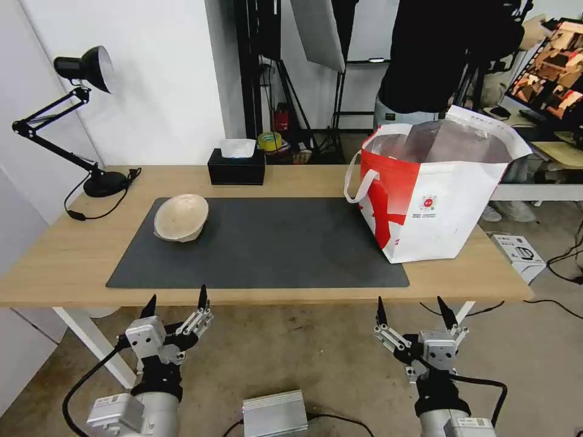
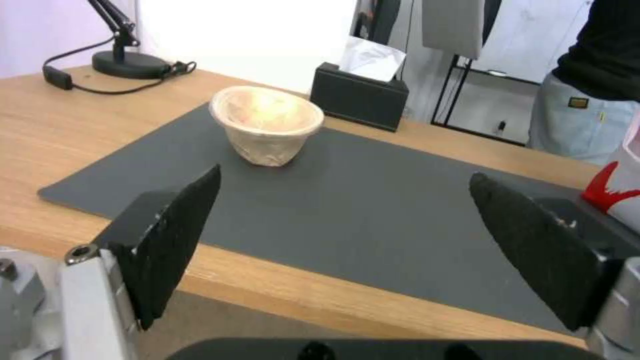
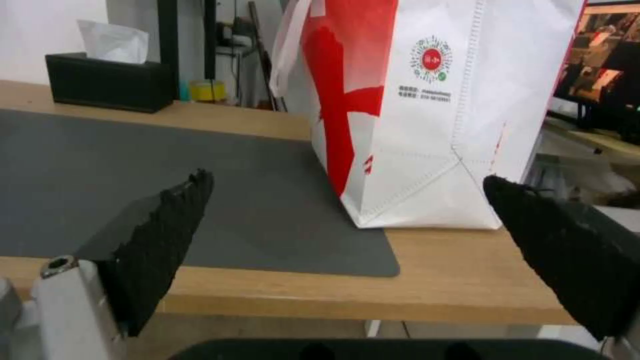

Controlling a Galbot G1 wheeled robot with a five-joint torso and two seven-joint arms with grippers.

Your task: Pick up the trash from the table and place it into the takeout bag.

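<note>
Worktop (image 1: 73, 255) of long light wood on white legs is carrying a large dark grey rectangular mat (image 1: 273, 243). The boxy red-and-white takeout bag (image 1: 449, 200) is standing at the mat's right end, mouth gaping upward, probably to take drops. The beige pulp bowl (image 1: 181, 217) is standing upright at the mat's left end. Left gripper (image 1: 176, 301) and right gripper (image 1: 415, 309) are hovering below the near edge, fingers spread wide, gripping nothing.

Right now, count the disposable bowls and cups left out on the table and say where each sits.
1. A beige pulp bowl sits upright on the dark mat's far-left corner, near the tissue box. Others may lie hidden inside the takeout bag.
</note>
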